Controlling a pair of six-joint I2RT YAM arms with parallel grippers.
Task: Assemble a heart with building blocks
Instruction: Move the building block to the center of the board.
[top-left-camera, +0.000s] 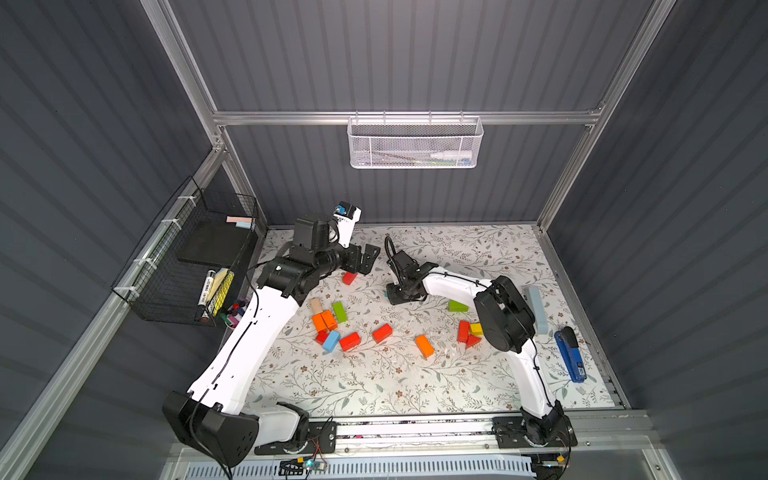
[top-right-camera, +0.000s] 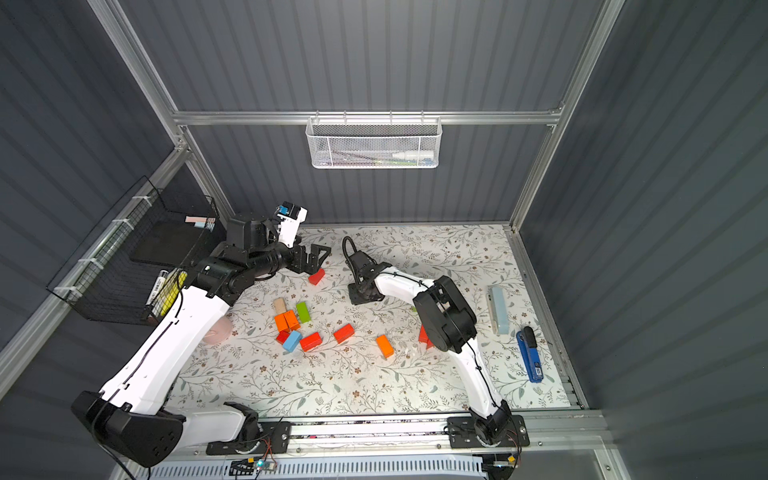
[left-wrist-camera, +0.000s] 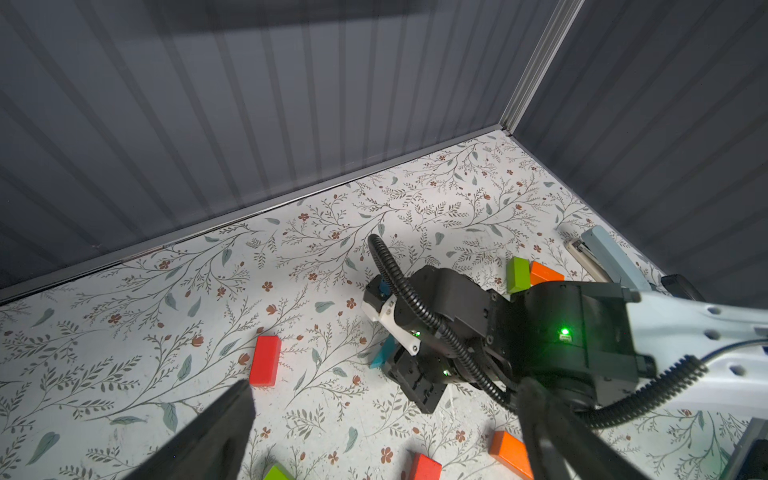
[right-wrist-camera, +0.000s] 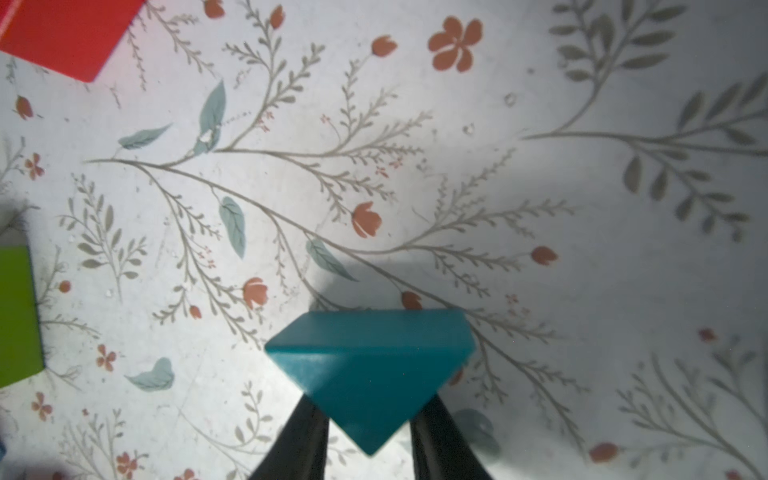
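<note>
1 black wire basket holds pens, 1 white mesh basket holds 1 white tube. Left gripper spread wide, empty, high above 1 red wooden brick. Right gripper pinches 1 teal wooden wedge near the flowery mat's middle

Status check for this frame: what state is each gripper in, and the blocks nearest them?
left gripper: open, empty.
right gripper: shut on the teal wedge.
teal wedge: held by the right gripper.
red brick: lying flat, untouched.
orange brick: lying flat, alone, not yet placed.
</note>
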